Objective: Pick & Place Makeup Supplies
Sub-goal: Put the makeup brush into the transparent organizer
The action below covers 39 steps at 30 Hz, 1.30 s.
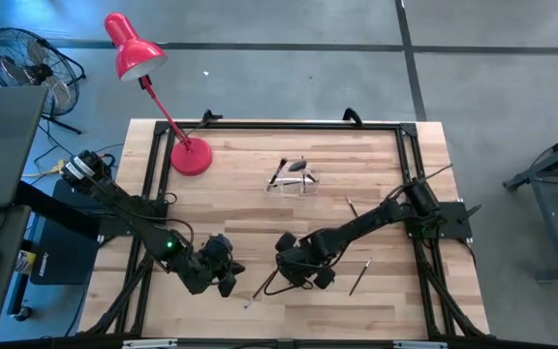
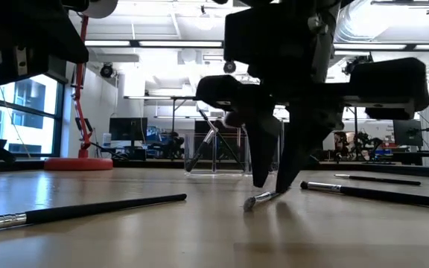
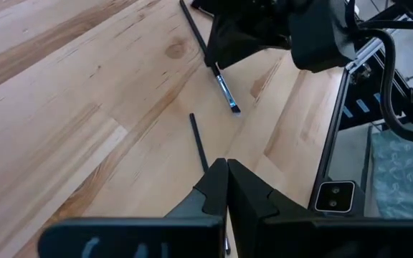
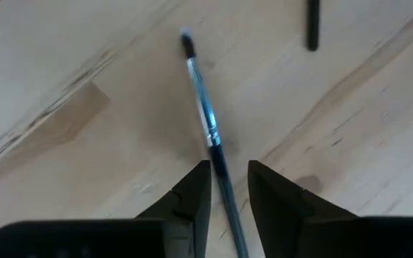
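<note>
A thin makeup brush [image 4: 208, 122] with a silvery ferrule and a dark handle lies flat on the wooden table [image 1: 240, 208], near its front edge. My right gripper [image 4: 228, 190] points down over it, open. Its two fingers stand on either side of the handle, just behind the ferrule, with a gap on both sides. In the low view the brush head [image 2: 250, 202] rests on the wood below that gripper [image 2: 278, 175]. My left gripper [image 3: 226, 168] waits shut above the table at the front left, holding nothing. A thin dark liner [image 3: 198, 140] lies on the wood below it.
A clear plastic holder [image 1: 295, 179] with a few brushes in it stands at the table's middle back. The base of a red lamp [image 1: 190, 155] sits at the back left. Loose brushes [image 1: 359, 276] [image 1: 352, 206] lie right of my right arm. Another long one [image 2: 88, 212] lies at the front.
</note>
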Available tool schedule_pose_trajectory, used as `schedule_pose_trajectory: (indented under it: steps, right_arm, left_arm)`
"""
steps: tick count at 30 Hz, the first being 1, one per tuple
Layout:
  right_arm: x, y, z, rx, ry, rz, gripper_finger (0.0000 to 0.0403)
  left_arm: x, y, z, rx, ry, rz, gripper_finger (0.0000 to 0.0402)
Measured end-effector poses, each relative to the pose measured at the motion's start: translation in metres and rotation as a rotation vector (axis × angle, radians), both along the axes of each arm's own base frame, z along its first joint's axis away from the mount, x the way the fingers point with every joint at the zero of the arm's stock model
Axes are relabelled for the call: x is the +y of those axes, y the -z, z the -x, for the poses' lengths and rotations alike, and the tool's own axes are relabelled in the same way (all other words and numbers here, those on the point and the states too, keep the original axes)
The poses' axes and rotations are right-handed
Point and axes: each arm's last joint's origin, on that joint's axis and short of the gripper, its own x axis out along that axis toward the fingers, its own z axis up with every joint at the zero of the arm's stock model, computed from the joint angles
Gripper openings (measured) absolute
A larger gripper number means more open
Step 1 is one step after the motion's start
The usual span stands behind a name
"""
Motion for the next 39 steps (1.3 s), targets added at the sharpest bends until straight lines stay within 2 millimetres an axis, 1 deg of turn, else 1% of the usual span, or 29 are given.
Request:
schedule_pose_trajectory:
  steps: [6, 13, 17, 20, 24, 29, 35, 39]
  right_arm:
    - [-0.005, 0.002, 0.001, 0.013, -0.001, 0.018, 0.0074]
    - [-0.011, 0.022, 0.014, 0.028, 0.018, 0.056, 0.0058]
    - [-0.012, 0.028, 0.017, 0.041, 0.147, 0.005, 0.0031]
    - [-0.012, 0.028, 0.014, 0.028, 0.266, -0.057, 0.0009]
    - [-0.012, 0.028, 0.009, -0.008, 0.416, -0.13, 0.0013]
    - [-0.013, 0.02, 0.005, -0.052, 0.571, -0.206, 0.0005]
    - [-0.014, 0.011, 0.005, -0.091, 0.673, -0.231, 0.0]
    - [-0.014, 0.011, 0.005, -0.09, 0.723, -0.25, 0.0001]
  left_arm:
    - [0.0, 0.0, 0.0, 0.0, 0.001, -0.001, 0.0]
    - [0.0, 0.0, 0.0, 0.004, 0.002, -0.007, 0.0]
    - [0.0, 0.001, 0.0, 0.006, 0.002, -0.008, 0.0]
    - [0.0, 0.001, 0.0, 0.006, 0.002, -0.008, 0.0]
    - [0.001, 0.001, 0.001, 0.013, 0.002, -0.014, 0.0]
    - [0.001, 0.001, 0.001, 0.013, 0.002, -0.014, 0.0]
    - [0.001, 0.001, 0.001, 0.013, 0.002, -0.014, 0.0]
    - [0.001, 0.001, 0.001, 0.013, 0.002, -0.014, 0.0]
